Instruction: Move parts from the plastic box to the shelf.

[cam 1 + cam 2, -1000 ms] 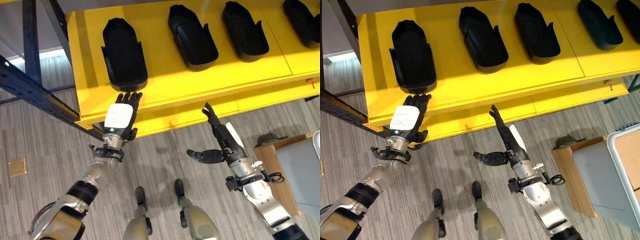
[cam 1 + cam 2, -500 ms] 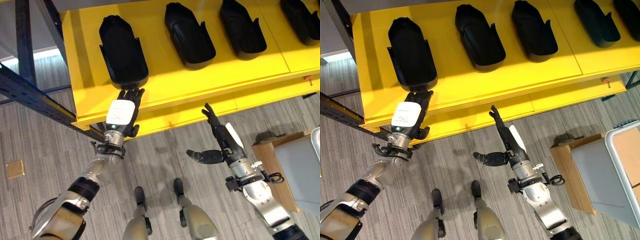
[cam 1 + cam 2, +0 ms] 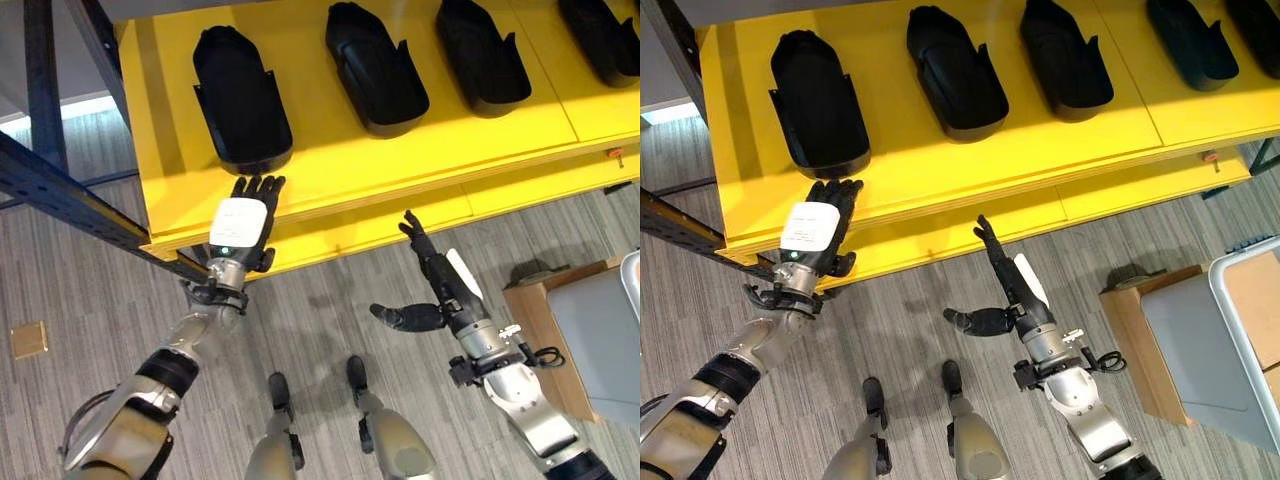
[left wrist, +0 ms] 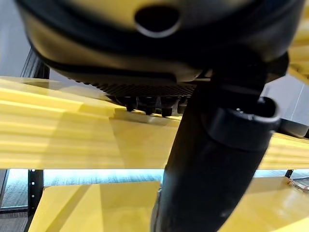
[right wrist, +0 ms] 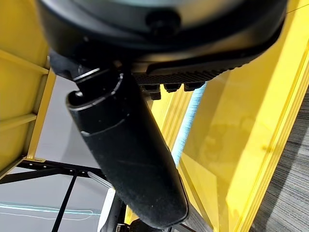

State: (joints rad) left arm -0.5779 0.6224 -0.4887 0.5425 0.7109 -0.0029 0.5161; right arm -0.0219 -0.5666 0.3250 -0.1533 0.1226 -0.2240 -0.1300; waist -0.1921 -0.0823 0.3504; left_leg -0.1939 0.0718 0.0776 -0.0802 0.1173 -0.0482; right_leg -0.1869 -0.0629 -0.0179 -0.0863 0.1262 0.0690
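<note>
Nearest to the robot, above the grey plank floor point(image 3: 300, 310), the right hand point(image 3: 440, 290) hangs in free air in front of the shelf's lower yellow board point(image 3: 1120, 195). Its fingers are straight and pointing toward the shelf, the thumb stuck out sideways, and it holds nothing. To the robot's right, a wooden stand point(image 3: 1145, 340) carries the plastic box point(image 3: 1250, 330), of which a grey wall and pale rim show at the frame's edge; what lies inside cannot be seen.

Further out, the left hand point(image 3: 240, 225) reaches to the front edge of the yellow shelf point(image 3: 330, 160). Its fingers are stretched flat and spread a little, the tips lying over the shelf's lip just short of the nearest black part point(image 3: 240, 100); whether they touch that part cannot be told. The hand is empty.

On the shelf top, a row of black moulded parts lies side by side, well apart from each other: a second point(image 3: 375, 70), a third point(image 3: 485, 60) and a fourth point(image 3: 605, 40) to the right. A dark blue rack beam point(image 3: 70, 190) crosses at the far left.
</note>
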